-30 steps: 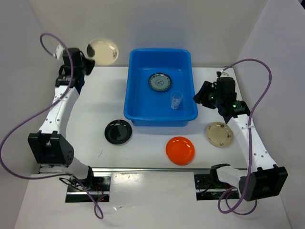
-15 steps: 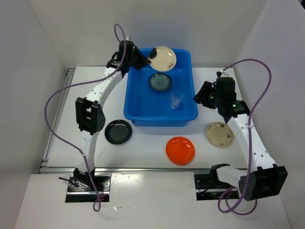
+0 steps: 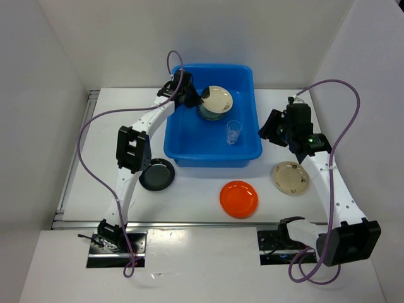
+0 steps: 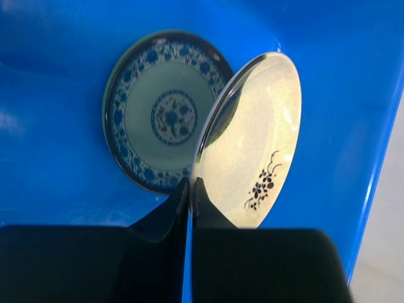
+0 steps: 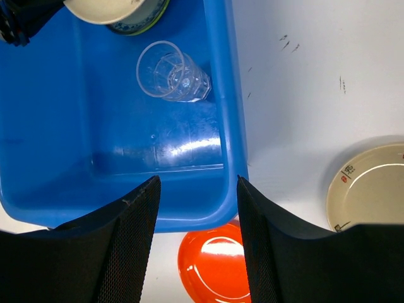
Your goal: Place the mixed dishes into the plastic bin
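The blue plastic bin [image 3: 183, 142] stands at the table's middle back. My left gripper [image 3: 201, 99] is shut on the rim of a cream plate [image 3: 219, 98] and holds it tilted inside the bin, just above the blue-patterned plate [image 4: 158, 113]; the cream plate shows large in the left wrist view [image 4: 255, 145]. A clear glass cup [image 3: 234, 132] stands in the bin. My right gripper [image 3: 270, 128] is open and empty by the bin's right wall. An orange plate [image 3: 238, 199], a black plate [image 3: 158, 175] and a second cream plate [image 3: 290, 177] lie on the table.
White walls close in the table on the left, back and right. A metal rail [image 3: 189, 224] runs along the near edge. The left arm's elbow [image 3: 132, 149] hangs beside the black plate.
My left arm has swung from the far left over to the bin, carrying the cream plate, and has lowered it over the blue-patterned plate. The right arm has not moved.
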